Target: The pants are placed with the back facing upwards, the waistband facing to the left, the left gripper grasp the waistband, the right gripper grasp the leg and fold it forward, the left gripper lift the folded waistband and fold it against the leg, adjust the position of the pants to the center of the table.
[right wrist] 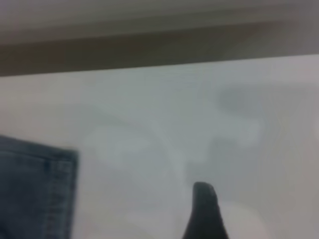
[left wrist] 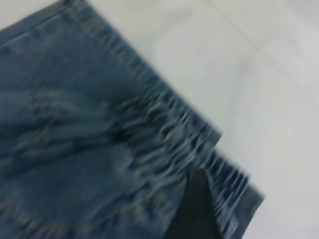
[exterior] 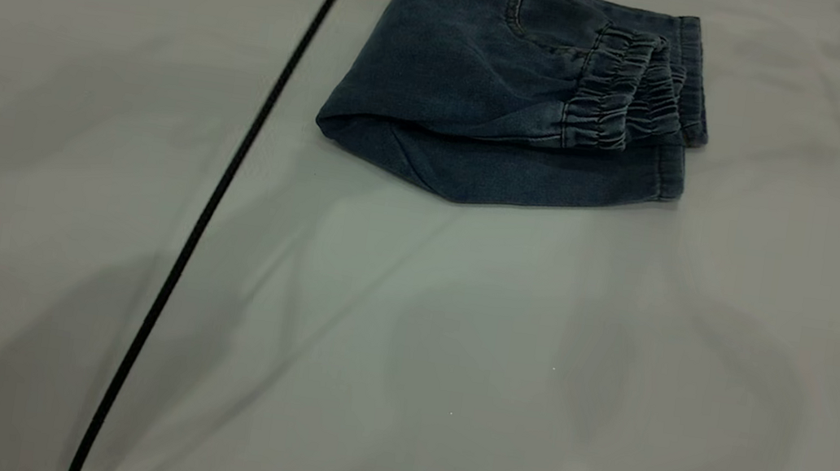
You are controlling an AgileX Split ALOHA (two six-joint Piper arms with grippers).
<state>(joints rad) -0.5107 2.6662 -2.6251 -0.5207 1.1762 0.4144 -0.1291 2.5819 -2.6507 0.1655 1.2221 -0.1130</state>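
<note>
While the pants (exterior: 504, 108) lie folded, waistband (exterior: 625, 92) over the leg, near the table's (exterior: 404, 348) far edge, centering remains; the left gripper is opening, the right partly open.

**Dark blue denim on a pale grey-white table**

The folded short blue denim pants (exterior: 489, 97) show deep indigo, washed paler along the fold. Its ruched elastic waistband (exterior: 621, 91) is striped with dark gathers and lighter ridges. Beneath lies the smooth whitish-grey table (exterior: 450, 371), mottled with soft grey shadows. One black wedge-shaped left gripper (left wrist: 197, 209) fingertip sits matte against the blue; a thin black cable (exterior: 233, 160) crosses the pale surface.
</note>
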